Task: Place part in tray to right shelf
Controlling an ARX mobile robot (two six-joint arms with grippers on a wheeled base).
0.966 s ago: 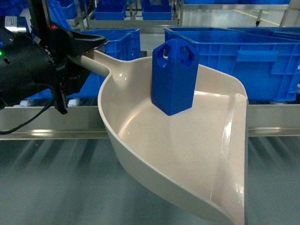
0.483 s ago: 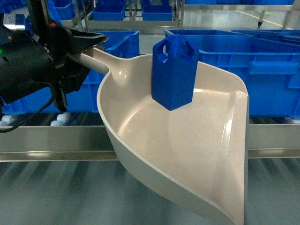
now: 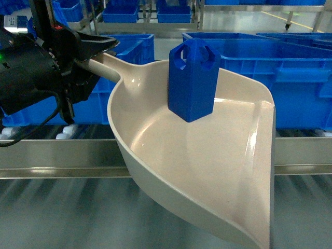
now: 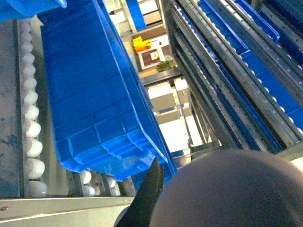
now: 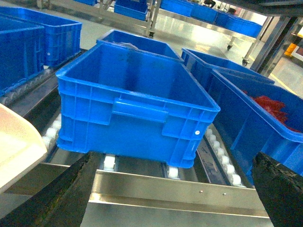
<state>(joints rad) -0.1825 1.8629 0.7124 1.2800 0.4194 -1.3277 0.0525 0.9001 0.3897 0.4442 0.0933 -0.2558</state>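
Here the part (image 3: 191, 81) stands upright in the tray (image 3: 207, 171), near the back wall of the scoop, its peaked top leaning slightly toward the blue crates (image 3: 270, 72) behind. We judge it a light, rigid plastic block with smooth sides, so it may slide or tip on the glossy tray if the scoop tilts; the holes in its peaked top look like the safest place to take hold. The tray itself seems stiff but long, so the load sits well out from the grip.

The left gripper (image 3: 96, 49) is pinched around the tray's handle at its far end, carrying it above the front rail (image 3: 57, 158) of the right shelf (image 5: 180, 189). In the right wrist view the right gripper (image 5: 180, 189) has its dark fingers (image 5: 71, 194) spread wide apart, holding nothing, facing a crate on the rollers. The left wrist view is mostly clear, with only the lower right blocked.

Compared with half a second ago, nothing has visibly shifted: tray, part and rail sit in the same places.
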